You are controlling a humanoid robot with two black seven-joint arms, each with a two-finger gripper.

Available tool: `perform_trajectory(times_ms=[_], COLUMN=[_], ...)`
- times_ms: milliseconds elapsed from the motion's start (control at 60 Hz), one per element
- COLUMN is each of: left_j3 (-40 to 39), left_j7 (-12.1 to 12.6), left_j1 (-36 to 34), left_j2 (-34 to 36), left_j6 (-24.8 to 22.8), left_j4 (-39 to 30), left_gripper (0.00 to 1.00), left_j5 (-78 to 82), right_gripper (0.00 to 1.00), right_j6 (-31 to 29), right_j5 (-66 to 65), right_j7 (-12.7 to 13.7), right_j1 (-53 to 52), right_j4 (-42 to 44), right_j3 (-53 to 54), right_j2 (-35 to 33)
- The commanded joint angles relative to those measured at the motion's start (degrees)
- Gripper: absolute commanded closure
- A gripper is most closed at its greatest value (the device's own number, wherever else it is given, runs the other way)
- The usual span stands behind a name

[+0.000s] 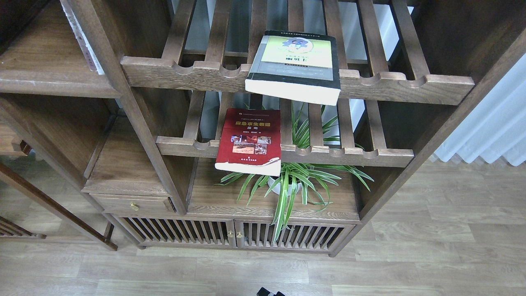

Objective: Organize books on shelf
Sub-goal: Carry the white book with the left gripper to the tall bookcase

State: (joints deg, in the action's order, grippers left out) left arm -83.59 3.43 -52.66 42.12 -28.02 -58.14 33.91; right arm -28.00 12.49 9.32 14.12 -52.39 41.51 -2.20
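Note:
The thick yellow-green, grey and black book (294, 65) lies flat on the upper slatted rack, its front end overhanging the notched rail. The red book with photos (250, 139) lies flat on the lower slatted rack and also overhangs the rail. The solid dark-brown shelf (49, 84) is at the upper left. A thin pale edge (82, 39) stands at its right end against the post; I cannot tell whether it is the lilac book. A sliver of a black tip (269, 292), seemingly my right gripper, shows at the bottom edge. My left gripper is out of view.
A potted spider plant (287, 181) stands on the low board under the racks, its leaves reaching past the front. A small drawer (131, 204) and slatted cabinet doors (234, 234) are below. A white curtain (493, 127) hangs at the right. Wooden floor lies in front.

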Motion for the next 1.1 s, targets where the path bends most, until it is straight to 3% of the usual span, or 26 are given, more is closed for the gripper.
perform_trajectory(times_ms=[0, 183, 1083], left_j3=[3.2, 10.1, 11.2], left_j7=[0.0, 0.0, -0.6], left_j1=[-5.3, -12.5, -7.9], left_j2=[-2.4, -5.7, -7.7], left_j6=[0.0, 0.0, 0.0], left_j4=[5.2, 9.9, 9.0], left_gripper=[0.92, 0.91, 0.88], left_j5=[1.5, 1.9, -2.8], right_gripper=[0.00, 0.00, 0.00], right_j6=[0.0, 0.0, 0.0], right_j5=[0.1, 0.1, 0.2], right_j7=[0.0, -0.1, -0.1], right_j1=[-0.1, -0.1, -0.4], right_j4=[0.0, 0.0, 0.0], right_j3=[0.1, 0.1, 0.1], right_j2=[0.0, -0.4, -0.5])
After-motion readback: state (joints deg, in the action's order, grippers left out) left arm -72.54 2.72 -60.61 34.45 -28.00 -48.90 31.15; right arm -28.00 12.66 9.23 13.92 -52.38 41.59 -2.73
